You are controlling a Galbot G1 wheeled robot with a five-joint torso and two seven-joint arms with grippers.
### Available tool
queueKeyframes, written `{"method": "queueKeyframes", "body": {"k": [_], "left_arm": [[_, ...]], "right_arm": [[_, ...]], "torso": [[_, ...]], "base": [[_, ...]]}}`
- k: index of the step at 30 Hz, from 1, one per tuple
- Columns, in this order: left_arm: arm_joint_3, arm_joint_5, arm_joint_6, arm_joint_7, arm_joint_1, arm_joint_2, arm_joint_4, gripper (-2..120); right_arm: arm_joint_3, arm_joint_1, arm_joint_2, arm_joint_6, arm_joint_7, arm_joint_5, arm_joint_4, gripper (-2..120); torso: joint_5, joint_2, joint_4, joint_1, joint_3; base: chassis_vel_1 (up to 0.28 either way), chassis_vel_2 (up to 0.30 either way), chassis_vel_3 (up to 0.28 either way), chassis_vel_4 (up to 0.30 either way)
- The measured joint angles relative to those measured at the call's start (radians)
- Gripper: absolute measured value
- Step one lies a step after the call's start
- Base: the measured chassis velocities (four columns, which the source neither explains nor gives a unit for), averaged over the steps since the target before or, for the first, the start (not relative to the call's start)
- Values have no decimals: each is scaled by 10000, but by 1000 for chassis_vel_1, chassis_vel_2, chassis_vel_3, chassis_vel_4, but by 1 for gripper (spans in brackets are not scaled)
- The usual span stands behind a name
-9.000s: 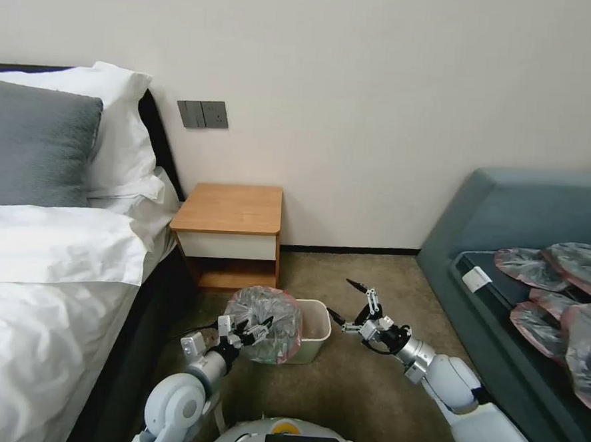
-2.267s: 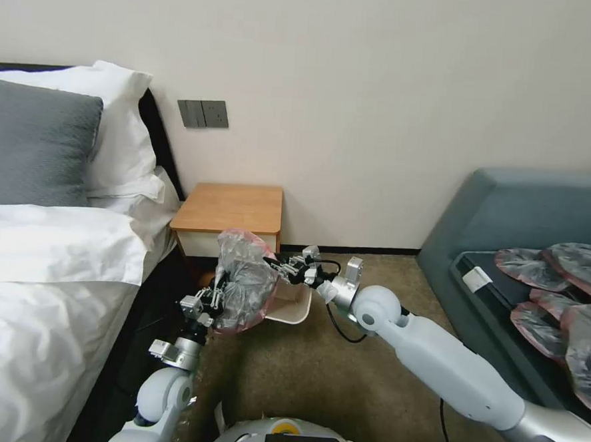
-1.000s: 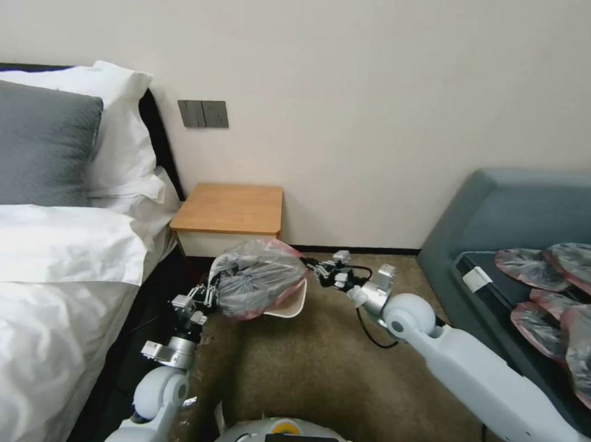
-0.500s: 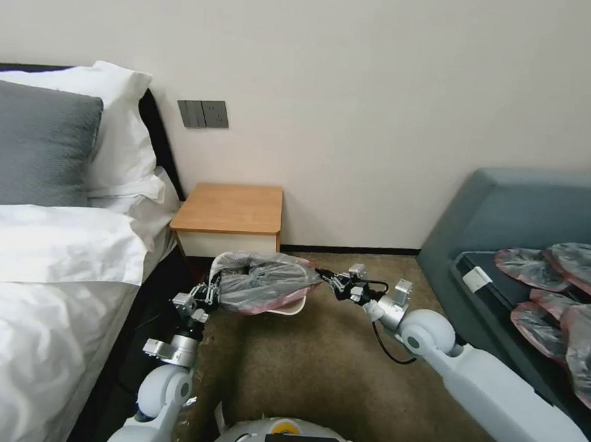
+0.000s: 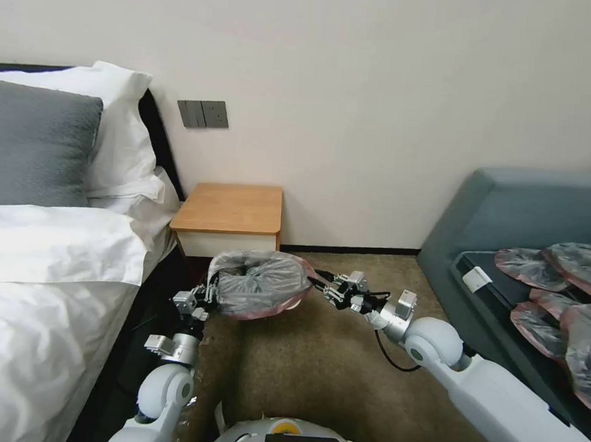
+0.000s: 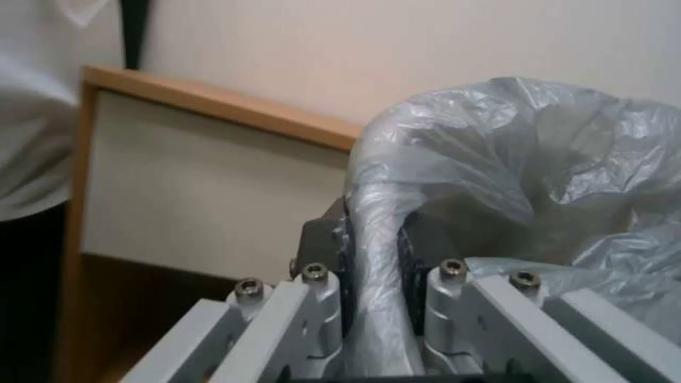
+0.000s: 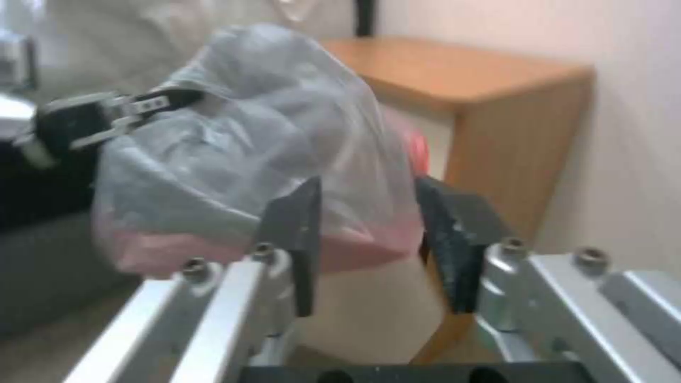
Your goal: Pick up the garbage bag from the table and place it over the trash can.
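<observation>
Currently our left fingers (image 6: pixel 323 250) are clamped tight on a twisted fold of the garbage bag (image 6: pixel 525 170); the plastic runs straight down between the pads in the left wrist view. Our left gripper (image 5: pixel 205 294) sits at the bag's bed side, low, in front of the nightstand.

Our right fingers (image 7: pixel 298 234) stand apart with the bag's (image 7: pixel 263 154) pink rim between them. The gap looks wider than the plastic there, so we cannot tell whether they actually pinch it. Our right gripper (image 5: pixel 323 287) is at the bag's opposite side, its tips touching or just at the rim in the head view.

The garbage bag (image 5: pixel 259 283) is stretched between both grippers, off the surface, held low over the carpet (image 5: pixel 313 375). It covers the trash can (image 5: pixel 293 305); we see just a sliver of cream rim under the bag's right edge. We cannot tell whether the bag's rim is seated around the can.

The table (image 5: pixel 231 208) stands just behind the bag, against the wall. The bed (image 5: pixel 46 266) is on our left, close beside our left arm. On our right is the grey-blue sofa (image 5: pixel 509 214), with a heap of flat grey-and-pink bags (image 5: pixel 564 297) well apart from the work.
</observation>
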Motion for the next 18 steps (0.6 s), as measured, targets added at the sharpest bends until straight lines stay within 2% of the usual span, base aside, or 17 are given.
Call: {"method": "queueKeyframes", "body": {"k": [2,3,4,6,7,8,11,12,16,18], "left_arm": [[-89,63,194,-252,108,-47,-115,9],[-174,87,260,-378,216,-105,-180,9],[-174,87,260,-378,216,-105,-180,9],[-232,107,366,-532,261,-153,-246,9],[-233,109,424,-580,257,-165,-271,9],[-233,109,424,-580,257,-165,-271,9],[-190,94,761,-751,247,-196,-420,9],[-190,94,761,-751,247,-196,-420,9],[-139,90,1340,-1010,328,-181,-685,9],[-110,88,1506,-1080,324,-159,-743,9]], "right_arm": [[253,-116,121,699,-576,-1065,23,48],[411,-112,258,1267,-1025,-1934,11,57],[411,-112,258,1267,-1025,-1934,11,57],[632,-160,479,2023,-1384,-3366,108,65],[656,-180,557,2251,-1395,-3861,202,70],[656,-180,557,2251,-1395,-3861,202,70],[531,-183,921,2906,-1050,-6482,668,86],[531,-183,921,2906,-1050,-6482,668,86],[136,163,1193,3136,-377,-8666,880,99],[67,240,1174,3119,-352,-8855,913,100]], "torso": [[-4,0,-11,0,0],[2,0,-5,0,0],[2,0,-5,0,0],[-3,0,-3,0,0],[-1,0,-4,0,0],[-1,0,-4,0,0],[-2,0,-7,0,-1],[-2,0,-7,0,-1],[0,0,-3,0,0],[0,0,-2,0,0]], "base": [[0,0,0,0],[0,0,0,0],[0,0,0,0],[0,0,0,0],[0,0,0,0],[0,0,0,0],[0,0,0,0],[0,0,0,0],[0,0,0,0],[0,0,0,0]]}}
